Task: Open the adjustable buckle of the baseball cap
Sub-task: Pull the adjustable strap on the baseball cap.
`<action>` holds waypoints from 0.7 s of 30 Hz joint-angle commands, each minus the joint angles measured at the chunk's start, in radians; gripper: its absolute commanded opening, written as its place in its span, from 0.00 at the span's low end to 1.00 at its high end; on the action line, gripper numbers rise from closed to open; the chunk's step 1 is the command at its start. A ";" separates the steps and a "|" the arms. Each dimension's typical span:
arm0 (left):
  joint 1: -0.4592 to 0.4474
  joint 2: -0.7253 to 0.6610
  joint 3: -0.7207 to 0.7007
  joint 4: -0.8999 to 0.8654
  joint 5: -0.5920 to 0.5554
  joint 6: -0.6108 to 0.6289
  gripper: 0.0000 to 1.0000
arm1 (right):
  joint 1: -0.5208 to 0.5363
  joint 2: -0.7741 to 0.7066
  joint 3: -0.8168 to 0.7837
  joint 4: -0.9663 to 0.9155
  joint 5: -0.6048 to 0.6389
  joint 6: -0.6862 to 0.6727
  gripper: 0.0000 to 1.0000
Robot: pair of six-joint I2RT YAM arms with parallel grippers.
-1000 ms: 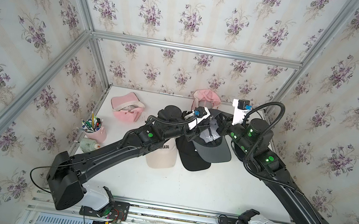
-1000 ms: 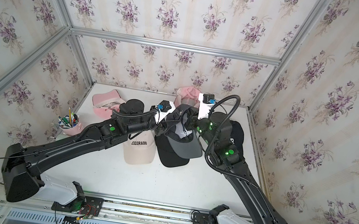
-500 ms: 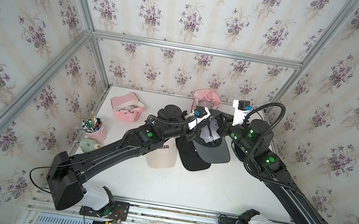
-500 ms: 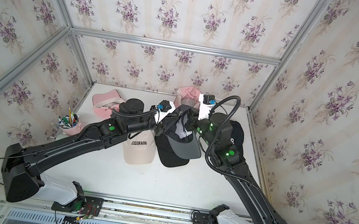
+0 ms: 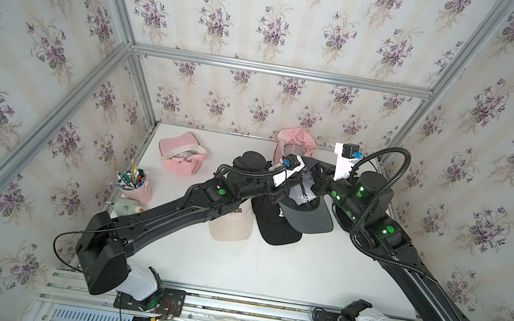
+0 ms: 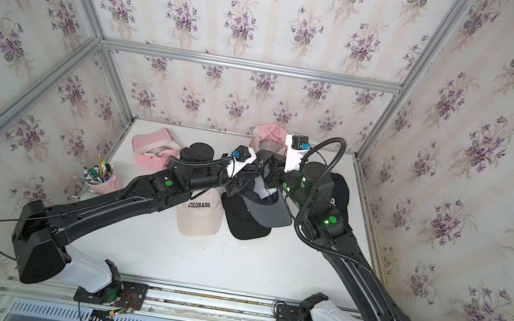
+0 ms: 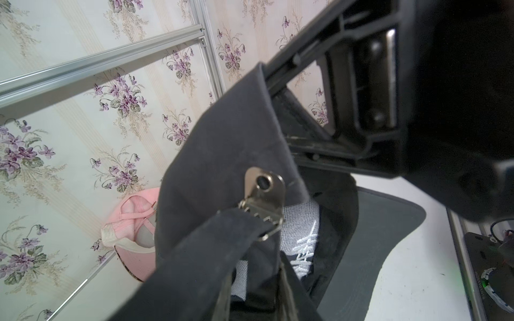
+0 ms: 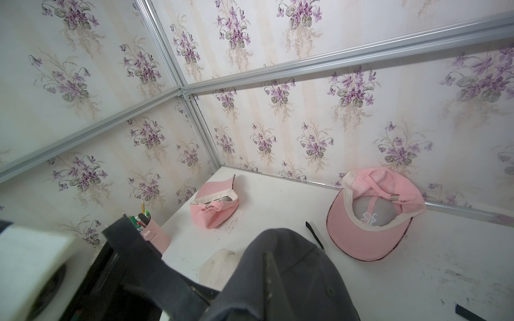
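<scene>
Six caps are counted: a folded pink cap (image 5: 180, 155) far left, an upturned pink cap (image 5: 296, 141) at the far wall, one beige cap (image 5: 232, 226), one grey cap (image 5: 308, 216), a middle black cap (image 5: 275, 231), a right black cap (image 6: 343, 186). One pen cup (image 5: 139, 191) and one bottle (image 5: 126, 207) are counted.

Left arm (image 5: 192, 200): stretched forward, angled inward; left gripper (image 5: 278, 191): jaws narrowed onto the strap (image 7: 211, 250) of the cap (image 5: 305, 212); right arm (image 5: 407, 264): bent inward, wrist raised; right gripper (image 5: 317, 173): clamped tight on the cap's rear edge, holding it off the table.
</scene>
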 commanded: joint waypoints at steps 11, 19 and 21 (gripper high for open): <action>0.000 -0.085 0.022 -0.040 -0.017 0.004 0.00 | 0.000 -0.016 -0.029 -0.014 -0.001 -0.075 0.12; 0.000 -0.108 0.067 -0.169 0.000 0.030 0.00 | 0.007 -0.014 -0.028 -0.023 -0.135 -0.176 0.38; 0.000 -0.103 0.082 -0.197 0.009 0.032 0.00 | 0.012 -0.013 -0.028 -0.020 -0.158 -0.192 0.38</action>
